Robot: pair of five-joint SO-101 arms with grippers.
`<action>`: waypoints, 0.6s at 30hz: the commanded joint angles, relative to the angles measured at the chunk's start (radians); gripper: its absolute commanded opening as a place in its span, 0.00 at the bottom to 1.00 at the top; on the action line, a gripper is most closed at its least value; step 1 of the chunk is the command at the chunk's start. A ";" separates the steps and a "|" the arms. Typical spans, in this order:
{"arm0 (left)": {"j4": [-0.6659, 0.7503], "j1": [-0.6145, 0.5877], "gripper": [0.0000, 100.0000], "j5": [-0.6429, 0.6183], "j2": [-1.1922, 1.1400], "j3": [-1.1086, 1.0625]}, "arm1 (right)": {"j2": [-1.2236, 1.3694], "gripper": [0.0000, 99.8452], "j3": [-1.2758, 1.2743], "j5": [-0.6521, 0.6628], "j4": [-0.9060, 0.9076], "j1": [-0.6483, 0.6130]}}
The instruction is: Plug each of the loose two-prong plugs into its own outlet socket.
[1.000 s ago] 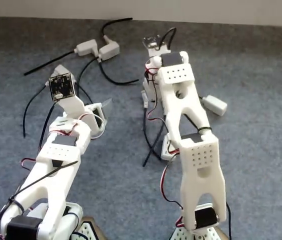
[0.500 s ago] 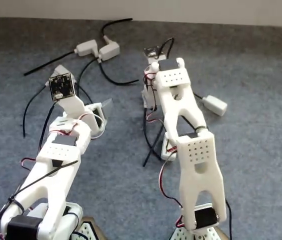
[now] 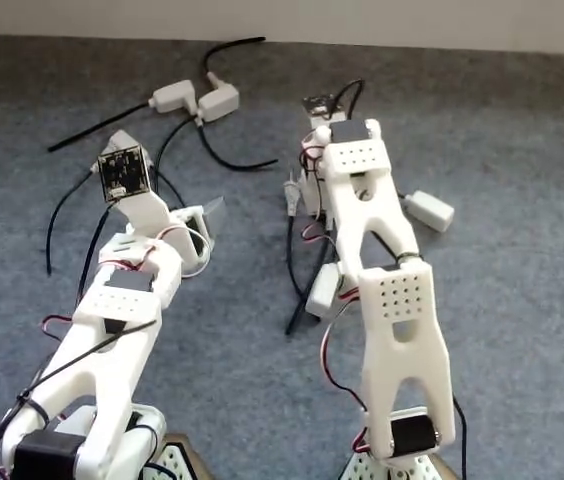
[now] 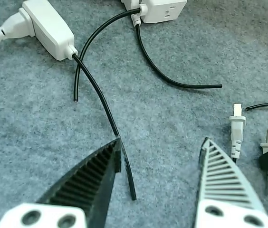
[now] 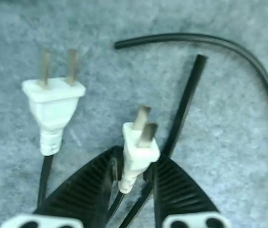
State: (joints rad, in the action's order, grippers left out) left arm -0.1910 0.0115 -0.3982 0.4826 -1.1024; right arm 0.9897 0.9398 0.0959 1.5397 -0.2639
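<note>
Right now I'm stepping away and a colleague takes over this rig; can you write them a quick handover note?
Left hand: open, empty.
Right hand: shut on a white plug, prongs free, pointing away from the hand.
A second loose plug lies on the carpet beside it.
Done: one socket block seems to hold a seated plug.
Left: an empty socket block shows free slots. Bring the held plug to a free socket, then the second loose plug.

No legible txt, nos. or signs, plug [image 5: 136,140] body blank on side shown, circuit board [image 3: 123,172] on an arm possibly has tiny marks, too small to read
</note>
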 commanded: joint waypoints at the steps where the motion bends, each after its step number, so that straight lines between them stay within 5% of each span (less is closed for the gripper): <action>1: 0.018 -0.005 0.27 -0.002 0.028 0.005 | -0.042 0.06 0.094 -0.006 0.045 0.005; 18: 0.018 -0.004 0.27 -0.002 0.028 0.005 | -0.048 0.06 0.545 -0.003 0.223 0.007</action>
State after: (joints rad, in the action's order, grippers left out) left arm -0.1910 0.0115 -0.3982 0.4826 -1.1024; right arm 0.9943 1.3786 0.0959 1.7223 -0.2670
